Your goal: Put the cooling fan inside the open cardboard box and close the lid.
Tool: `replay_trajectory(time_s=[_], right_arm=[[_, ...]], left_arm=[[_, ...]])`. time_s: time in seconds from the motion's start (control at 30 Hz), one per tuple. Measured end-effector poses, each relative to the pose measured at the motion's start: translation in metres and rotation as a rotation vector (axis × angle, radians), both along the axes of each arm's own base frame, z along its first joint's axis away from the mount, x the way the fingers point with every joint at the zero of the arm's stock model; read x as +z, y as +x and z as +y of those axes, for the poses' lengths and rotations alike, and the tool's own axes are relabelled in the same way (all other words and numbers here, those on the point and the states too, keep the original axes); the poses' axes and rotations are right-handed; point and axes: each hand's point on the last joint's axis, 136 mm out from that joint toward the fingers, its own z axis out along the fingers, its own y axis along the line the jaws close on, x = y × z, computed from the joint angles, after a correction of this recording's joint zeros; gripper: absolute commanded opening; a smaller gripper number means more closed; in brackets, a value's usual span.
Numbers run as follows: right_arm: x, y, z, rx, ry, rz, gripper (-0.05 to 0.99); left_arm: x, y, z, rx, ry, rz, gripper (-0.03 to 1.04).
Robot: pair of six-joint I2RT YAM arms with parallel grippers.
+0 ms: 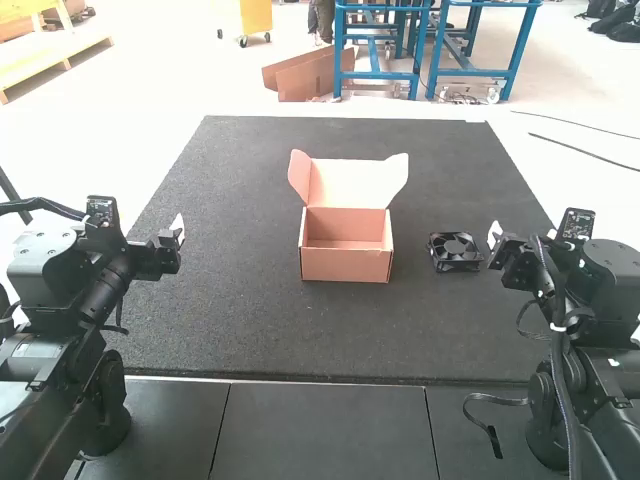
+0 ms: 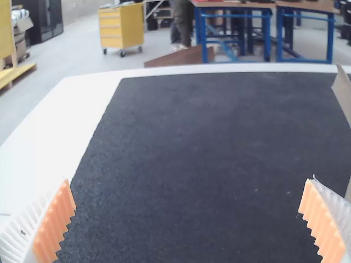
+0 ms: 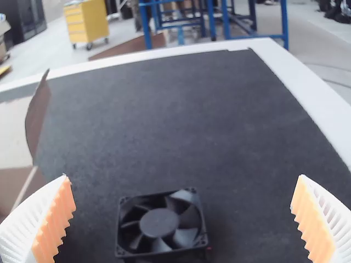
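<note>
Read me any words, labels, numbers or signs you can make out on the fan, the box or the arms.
No text can be read.
cooling fan: the hub looks plain black, with no legible label.
cardboard box: plain brown walls and lid, no print visible.
black module on the left arm and black module on the right arm: faint pale marks, too small to read.

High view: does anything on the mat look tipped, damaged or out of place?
Nothing stands out. The box stands upright with its lid open, the fan lies flat beside it without touching, and the left gripper and right gripper are open, clear of both.
</note>
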Motion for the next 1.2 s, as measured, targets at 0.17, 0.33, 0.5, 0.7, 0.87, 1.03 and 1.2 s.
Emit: replay_trajectory(time_s=[0.17, 0.33, 0.5, 0.7, 0.87, 1.03, 1.2], right_arm=[[0.001, 0.000, 0.000, 0.001, -0.003, -0.003, 0.91], [0.026, 0.001, 0.000, 0.000, 0.008, -0.107, 0.91], [0.062, -0.002, 0.000, 0.000, 0.019, -0.254, 0.91], [0.074, -0.005, 0.001, 0.007, 0.022, -0.276, 0.91], [0.116, -0.010, 0.001, 0.008, 0.035, -0.320, 0.91], [0.133, 0.001, 0.001, 0.008, 0.054, -0.246, 0.91], [0.146, 0.014, 0.001, 0.001, 0.084, -0.133, 0.90]], left_arm=[[0.001, 0.000, 0.000, 0.000, 0.000, -0.004, 0.97], [0.028, -0.001, 0.000, 0.000, 0.003, -0.114, 0.97], [0.049, -0.003, 0.001, 0.009, 0.005, -0.198, 0.97], [0.060, -0.006, 0.004, 0.025, 0.005, -0.225, 0.97], [0.087, -0.013, 0.006, 0.038, 0.005, -0.272, 0.97], [0.111, -0.014, 0.010, 0.059, 0.003, -0.286, 0.97], [0.138, -0.004, 0.012, 0.068, 0.002, -0.244, 0.97]])
